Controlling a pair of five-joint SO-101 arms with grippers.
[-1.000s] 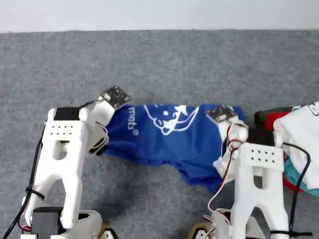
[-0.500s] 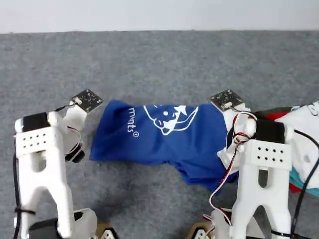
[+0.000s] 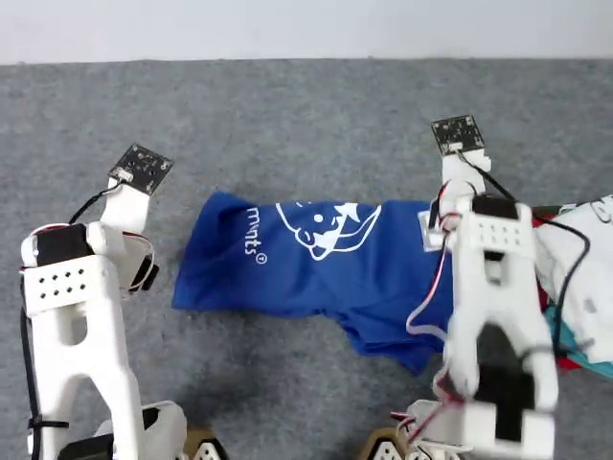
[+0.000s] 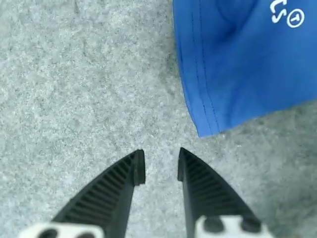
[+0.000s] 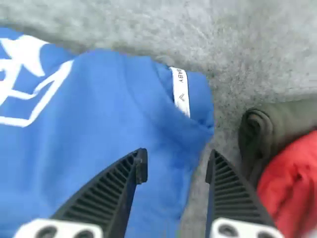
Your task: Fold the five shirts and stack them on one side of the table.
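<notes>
A grey felt-covered table [image 3: 316, 125] runs back to a white wall [image 3: 306, 29]. A blue cotton shirt with a white print [image 3: 306, 264] lies flat near the middle of the table, between two white arms, its near edge bunched in loose folds. The left arm [image 3: 77, 297] stands beside the shirt's hem. The left jaws are slightly parted and hold nothing, over bare table just off the hem corner. The right arm [image 3: 488, 278] stands over the collar end, and the right jaws hang spread and empty above the collar. At the table's right edge lies a heap of clothes: a white shirt [image 3: 584, 240] on top, a red shirt [image 5: 287, 183], a dark olive garment [image 5: 277, 124] and a teal one [image 3: 579, 335].
</notes>
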